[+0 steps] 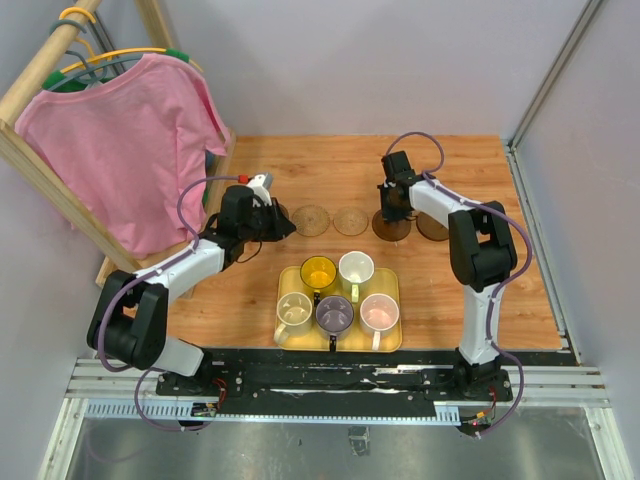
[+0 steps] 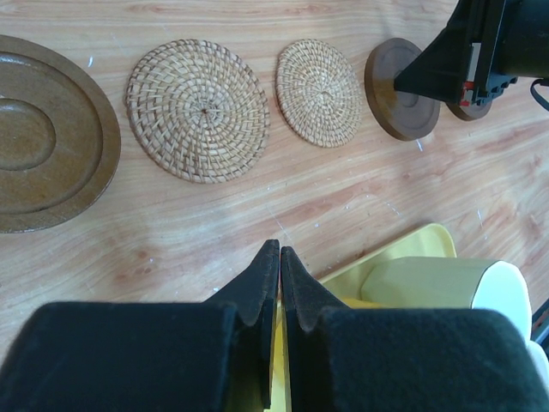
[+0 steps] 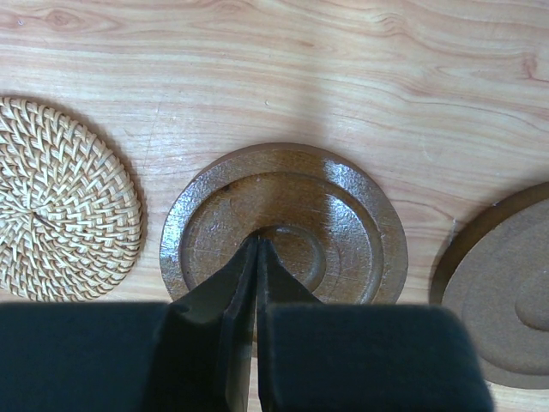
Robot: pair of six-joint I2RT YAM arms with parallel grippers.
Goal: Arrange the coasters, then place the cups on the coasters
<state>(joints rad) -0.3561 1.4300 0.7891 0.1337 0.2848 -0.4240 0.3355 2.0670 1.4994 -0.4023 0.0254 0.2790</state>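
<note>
Five coasters lie in a row across the table. The leftmost dark brown coaster (image 2: 43,137) sits by my left gripper (image 1: 280,224). Then come two tan woven coasters (image 1: 312,219) (image 1: 351,221) and two dark brown coasters (image 1: 391,230) (image 1: 433,228). My right gripper (image 3: 257,245) is shut, its tips over the middle of a dark coaster (image 3: 343,215). My left gripper (image 2: 280,251) is shut and empty above bare wood. Five cups stand on the yellow tray (image 1: 392,340): yellow (image 1: 319,271), white (image 1: 356,267), cream (image 1: 294,310), purple-grey (image 1: 334,314), pink (image 1: 378,313).
A pink shirt (image 1: 130,150) hangs on a wooden rack (image 1: 40,165) at the back left, close to my left arm. Grey walls close the table at the back and right. The tray's corner (image 2: 412,245) and a pale cup (image 2: 446,283) lie just right of my left fingertips.
</note>
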